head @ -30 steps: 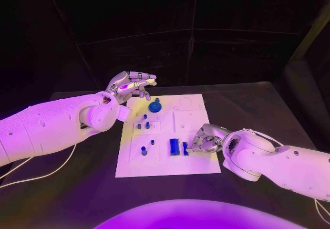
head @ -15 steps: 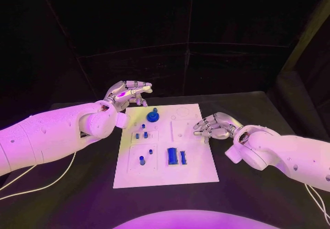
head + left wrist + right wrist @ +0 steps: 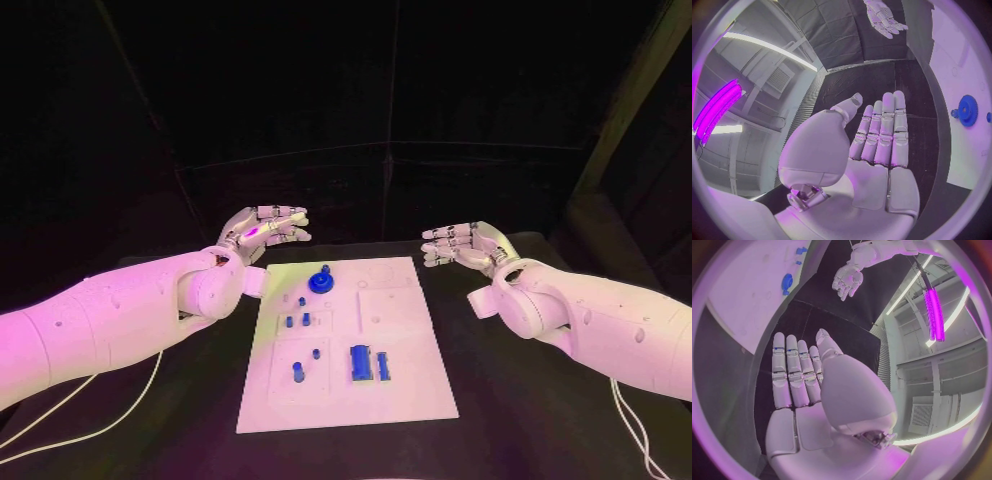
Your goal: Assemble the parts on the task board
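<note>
Head view: task board [image 3: 397, 385] at table centre; left hand [image 3: 261, 228] off board's 11 o'clock corner, right hand [image 3: 464, 244] off 1 o'clock corner, both above table, apart from parts. Blue gear [image 3: 322, 282] at board's 12 o'clock; flat blue block [image 3: 361, 362] toward 6 o'clock.

Left wrist view: fingers [image 3: 882, 131] straight, side by side, holding nothing; gear [image 3: 967, 109] on board.

Right wrist view: fingers [image 3: 792, 372] extended, holding nothing.

Judgement: choose one part, descend vertically, pinch low, avoid neighbours.
</note>
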